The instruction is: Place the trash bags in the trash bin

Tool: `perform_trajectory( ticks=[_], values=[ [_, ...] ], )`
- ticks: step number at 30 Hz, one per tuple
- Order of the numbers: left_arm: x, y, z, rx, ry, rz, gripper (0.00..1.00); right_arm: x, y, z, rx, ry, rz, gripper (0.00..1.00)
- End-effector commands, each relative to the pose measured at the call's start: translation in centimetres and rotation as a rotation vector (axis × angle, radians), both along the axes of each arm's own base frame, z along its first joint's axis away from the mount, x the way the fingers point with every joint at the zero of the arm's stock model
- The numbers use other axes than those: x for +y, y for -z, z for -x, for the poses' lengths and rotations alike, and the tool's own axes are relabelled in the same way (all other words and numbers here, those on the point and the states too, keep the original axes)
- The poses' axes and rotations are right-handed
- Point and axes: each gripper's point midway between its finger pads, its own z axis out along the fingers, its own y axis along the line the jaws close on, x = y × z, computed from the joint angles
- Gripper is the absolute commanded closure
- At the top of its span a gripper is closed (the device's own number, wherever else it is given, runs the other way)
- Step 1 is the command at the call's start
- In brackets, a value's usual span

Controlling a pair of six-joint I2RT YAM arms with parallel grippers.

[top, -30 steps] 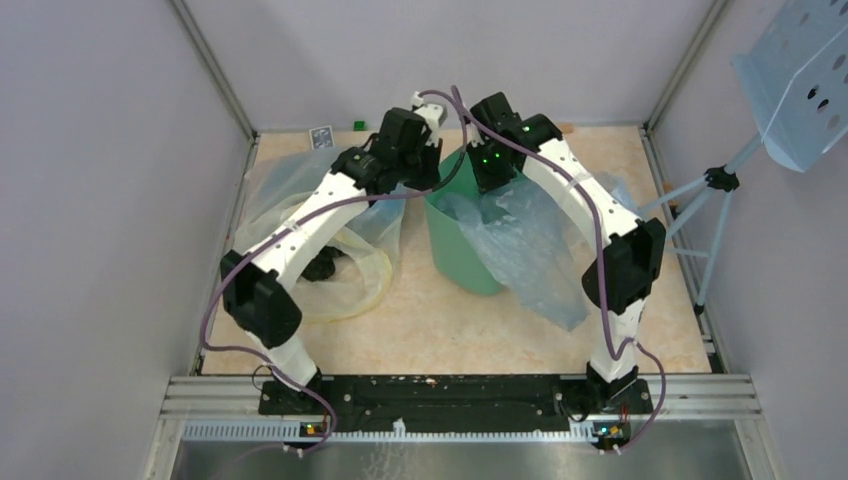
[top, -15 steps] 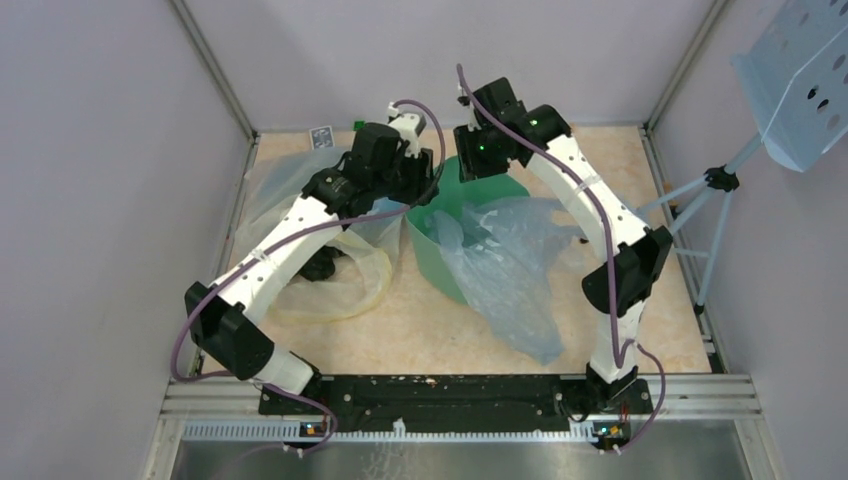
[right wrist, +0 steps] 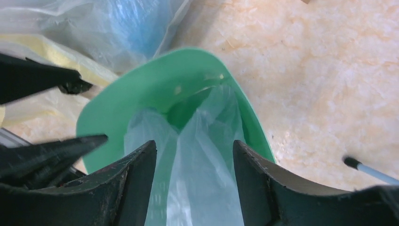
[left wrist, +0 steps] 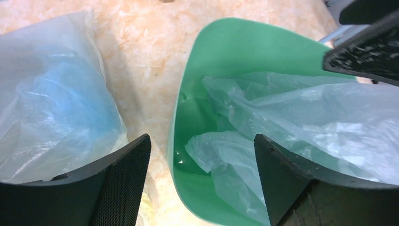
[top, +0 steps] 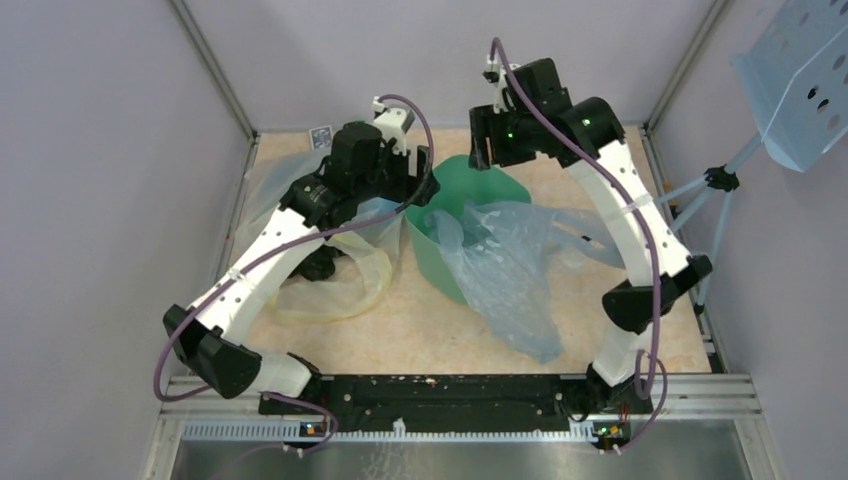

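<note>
Grippers: left gripper [left wrist: 200, 141] and right gripper [right wrist: 194, 145] are held spread wide above the bin [top: 470, 170]; nothing is gripped
Bag: the blue bag [top: 510, 270] is tucked partly inside; most is draped over the near rim onto the table [top: 430, 320]
Remaining: the hanging part is judged not yet pushed in
Change: both grippers have been raised off the bin since a second ago

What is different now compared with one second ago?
Both grippers have drawn back from the mouth of the mint-green plastic bin: the left gripper upward, the right gripper up and away. Both are open and empty. The thin light-blue plastic bag still hangs over the near rim, mostly outside.
</note>
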Motion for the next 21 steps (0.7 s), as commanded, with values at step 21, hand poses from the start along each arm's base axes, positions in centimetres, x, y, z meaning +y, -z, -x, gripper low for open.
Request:
perform_trajectory(
  ticks=[21],
  values=[
    [0.3, -2.3, 14.7, 0.09, 0.355, 0.324, 0.12, -7.9, 2.1, 10.2, 0.005, -0.016, 0.201, 0.45]
  ],
)
